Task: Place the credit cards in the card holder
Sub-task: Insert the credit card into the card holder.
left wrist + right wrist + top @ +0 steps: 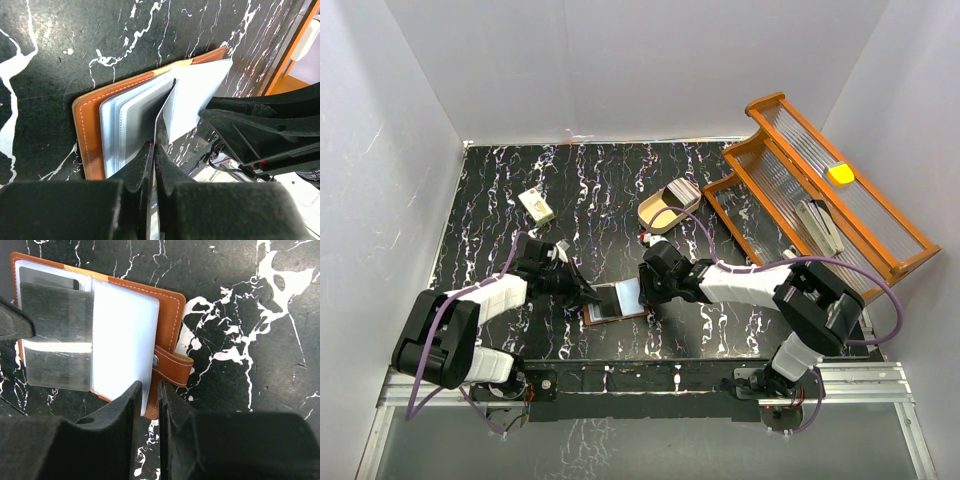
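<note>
1. The card holder [617, 302] lies open on the black marbled table [500, 170], about mid-width and toward the near edge, right between the two grippers. Its snap strap [172, 367] pokes out off one edge.
2. The left gripper [155, 147] is clamped tight on one clear sleeve page [167, 107], holding it up on edge off the other pages.
3. The right gripper [150, 395] sits at the holder's right side with its jaws just a crack apart. The corner of a pale page [125, 340] is in the gap, and it doesn't look squeezed.
4. The credit cards [683, 190] look like a stack in the beige oval tray [645, 218], farther back and a bit right, well apart from the holder.
5. Small cream block [536, 205] is far left, and an orange rack [775, 105] is at the right.
</note>
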`<move>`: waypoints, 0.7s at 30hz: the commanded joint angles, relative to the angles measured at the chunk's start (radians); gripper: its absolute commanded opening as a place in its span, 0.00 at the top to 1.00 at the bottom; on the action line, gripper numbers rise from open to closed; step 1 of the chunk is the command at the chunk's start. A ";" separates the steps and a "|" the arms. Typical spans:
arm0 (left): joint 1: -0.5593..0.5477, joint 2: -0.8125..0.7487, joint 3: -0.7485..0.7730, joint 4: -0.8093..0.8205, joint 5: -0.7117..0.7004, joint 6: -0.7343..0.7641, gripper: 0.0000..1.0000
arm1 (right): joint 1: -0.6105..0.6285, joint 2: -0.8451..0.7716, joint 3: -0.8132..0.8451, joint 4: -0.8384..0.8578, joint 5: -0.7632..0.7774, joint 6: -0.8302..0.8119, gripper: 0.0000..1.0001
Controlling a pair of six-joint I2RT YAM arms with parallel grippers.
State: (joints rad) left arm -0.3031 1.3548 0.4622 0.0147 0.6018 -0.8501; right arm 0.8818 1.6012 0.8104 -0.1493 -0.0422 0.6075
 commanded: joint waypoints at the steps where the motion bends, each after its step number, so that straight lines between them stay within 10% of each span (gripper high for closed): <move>1: -0.002 -0.010 -0.001 -0.014 0.031 0.039 1.00 | 0.003 -0.014 0.048 -0.007 0.045 -0.020 0.82; 21: -0.002 -0.035 0.098 -0.107 0.058 0.075 1.00 | 0.003 0.015 0.016 -0.009 0.088 -0.026 0.87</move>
State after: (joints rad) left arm -0.3031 1.3262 0.5278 -0.0761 0.6220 -0.7872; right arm 0.8837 1.6146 0.8188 -0.1646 0.0040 0.5987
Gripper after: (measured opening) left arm 0.007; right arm 0.136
